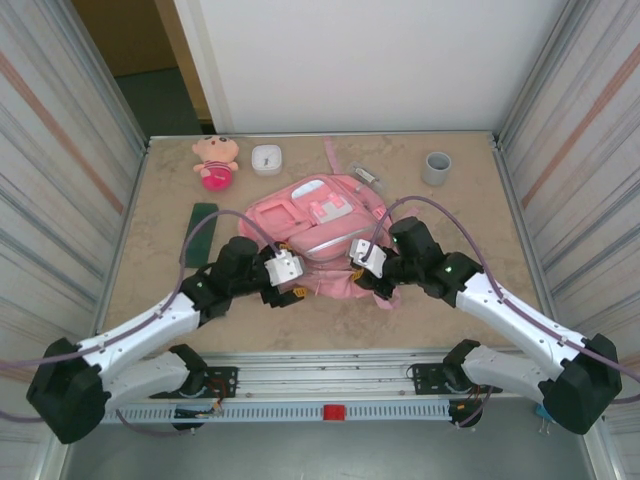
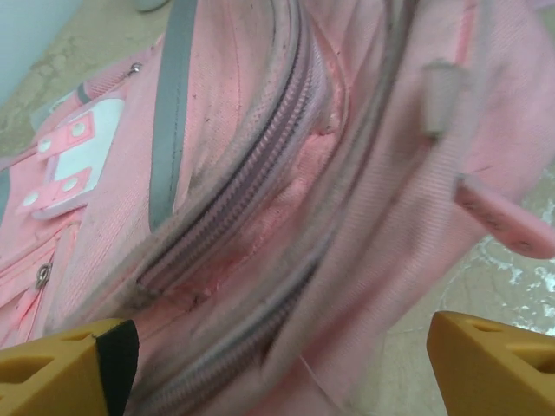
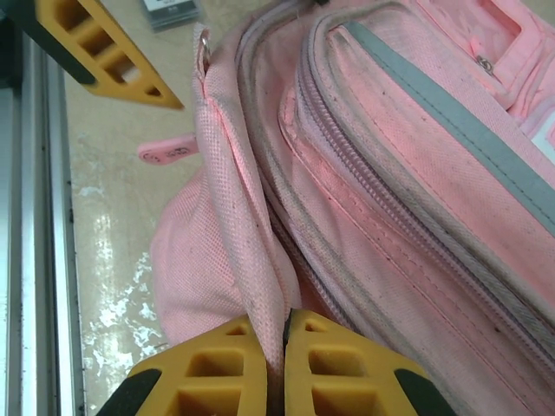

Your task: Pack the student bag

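The student bag [image 1: 322,222] is a large pink backpack with white-trimmed pockets, lying front-up in the middle of the table. My right gripper [image 3: 284,368] is at the bag's near right edge [image 1: 378,285]. It is shut on a raised fold of the bag's pink fabric [image 3: 251,260] beside a zipper. My left gripper [image 2: 277,373] hovers over the bag's near left side [image 1: 285,290]. Its yellow fingers [image 2: 61,373] stand wide apart with bag fabric and a closed zipper line [image 2: 234,191] below them. A pink zipper pull [image 2: 503,221] hangs off the edge.
A pink plush doll [image 1: 216,160], a small white box [image 1: 266,158] and a grey cup [image 1: 437,168] stand along the back. A dark green flat strip [image 1: 202,230] lies left of the bag. Striped curtains enclose both sides.
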Available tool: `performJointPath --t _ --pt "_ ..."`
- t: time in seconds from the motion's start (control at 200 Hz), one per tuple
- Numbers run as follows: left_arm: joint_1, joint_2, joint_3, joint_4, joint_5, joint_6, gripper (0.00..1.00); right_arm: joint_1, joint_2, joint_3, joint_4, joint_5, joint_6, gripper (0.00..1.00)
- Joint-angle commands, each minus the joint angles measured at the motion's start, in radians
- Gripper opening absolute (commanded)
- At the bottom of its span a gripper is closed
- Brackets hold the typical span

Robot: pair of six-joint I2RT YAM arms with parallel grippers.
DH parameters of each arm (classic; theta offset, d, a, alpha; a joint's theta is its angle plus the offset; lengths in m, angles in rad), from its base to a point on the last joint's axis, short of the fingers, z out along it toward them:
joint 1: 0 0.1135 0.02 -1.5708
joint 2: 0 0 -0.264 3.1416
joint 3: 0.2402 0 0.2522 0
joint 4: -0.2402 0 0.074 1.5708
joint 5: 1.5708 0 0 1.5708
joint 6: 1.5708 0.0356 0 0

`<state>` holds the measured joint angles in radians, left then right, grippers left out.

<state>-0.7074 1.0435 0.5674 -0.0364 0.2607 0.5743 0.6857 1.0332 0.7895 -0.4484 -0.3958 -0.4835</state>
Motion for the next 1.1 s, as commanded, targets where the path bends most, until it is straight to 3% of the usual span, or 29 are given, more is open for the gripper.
performJointPath --t 0.0,0.085,0.17,0.311,0.376,0.576,0.707,0.802,1.097 --pt "0.005 0.067 0.066 0.062 0.033 0.082 0.83 -0.005 -0.025 0.061 0.025 -0.080 -0.016 0.02" --pt "0.006 0.115 0.088 0.072 0.075 0.080 0.68 -0.013 -0.025 0.060 0.026 -0.071 -0.015 0.02" --pt "0.009 0.130 0.092 0.088 0.145 0.050 0.45 -0.025 -0.028 0.054 0.027 -0.043 -0.007 0.02" --pt "0.011 0.135 0.080 0.133 0.261 -0.048 0.13 -0.034 -0.020 0.047 0.032 0.086 0.037 0.02" --pt "0.011 0.139 0.060 0.175 0.299 -0.102 0.04 -0.038 -0.014 0.048 0.016 0.129 0.053 0.03" --pt "0.011 0.147 0.022 0.265 0.340 -0.229 0.00 -0.036 -0.033 0.040 -0.024 0.218 0.108 0.09" --pt "0.011 0.157 0.036 0.263 0.328 -0.303 0.00 -0.025 -0.071 0.077 -0.067 0.272 0.241 0.37" --pt "0.011 0.170 0.056 0.253 0.330 -0.370 0.00 0.015 -0.084 0.149 -0.135 0.348 0.424 0.49" --pt "0.011 0.220 0.114 0.193 0.338 -0.490 0.00 0.303 -0.064 0.308 -0.291 0.607 1.025 0.52"
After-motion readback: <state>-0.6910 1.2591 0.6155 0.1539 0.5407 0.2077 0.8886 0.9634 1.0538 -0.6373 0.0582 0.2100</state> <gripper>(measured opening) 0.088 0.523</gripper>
